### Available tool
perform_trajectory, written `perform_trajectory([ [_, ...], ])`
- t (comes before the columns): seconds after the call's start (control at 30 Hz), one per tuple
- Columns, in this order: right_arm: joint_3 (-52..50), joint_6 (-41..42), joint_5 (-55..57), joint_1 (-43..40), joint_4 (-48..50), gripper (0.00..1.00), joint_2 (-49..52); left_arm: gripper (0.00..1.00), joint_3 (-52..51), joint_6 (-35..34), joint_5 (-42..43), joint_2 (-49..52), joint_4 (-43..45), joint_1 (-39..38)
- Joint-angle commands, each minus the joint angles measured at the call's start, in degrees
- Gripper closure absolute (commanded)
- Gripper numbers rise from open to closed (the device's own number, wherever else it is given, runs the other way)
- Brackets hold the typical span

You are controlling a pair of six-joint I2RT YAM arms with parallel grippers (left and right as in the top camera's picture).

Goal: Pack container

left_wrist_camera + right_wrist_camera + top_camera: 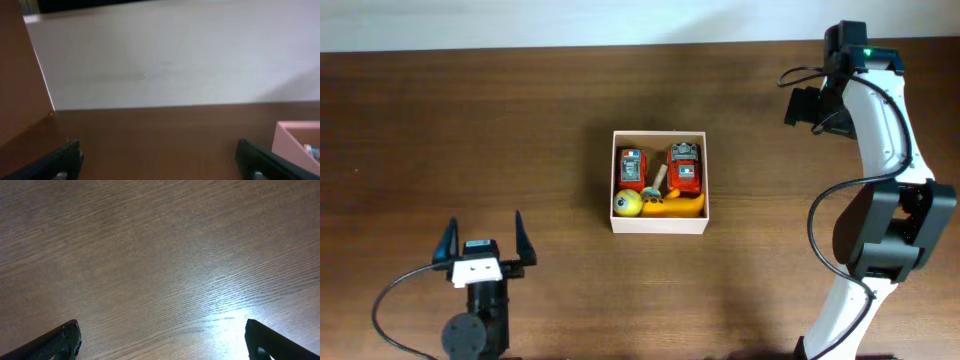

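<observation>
Plainly, both pincers gape and the box sits mid-desk

At the lower left of the overhead frame, the left pincer [484, 240] stands with its jaws spread wide, grasping nothing, over the brown desk [440, 120]. At mid-frame the container [660, 226] rests flat on the desk, well apart from both arms. Inside it lie two red toys [631, 166] side by side along the upper wall. A yellow ball [628, 203] sits in the lower left corner, with an orange-yellow piece [682, 207] along the lower wall. At the upper right, the right pincer [802, 104] is likewise released. Its wrist view shows both fingers [60, 342] far apart over wood grain.
</observation>
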Motion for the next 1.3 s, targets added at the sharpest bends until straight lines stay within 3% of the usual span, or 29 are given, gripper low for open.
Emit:
perform_trajectory([
  [0.0, -0.2, -0.1, 0.3, 0.0, 0.1, 0.01, -0.2, 0.01, -1.4, 0.4, -0.1, -3.6, -4.3, 0.3],
  [0.27, -0.2, -0.1, 0.3, 0.0, 0.1, 0.01, -0.2, 0.01, -1.3, 0.3, 0.0, -6.6, -14.8, 0.3],
  [1.27, -0.2, -0.1, 0.3, 0.0, 0.1, 0.01, -0.2, 0.01, -1.3, 2.0, 0.6, -6.6, -14.7, 0.3],
])
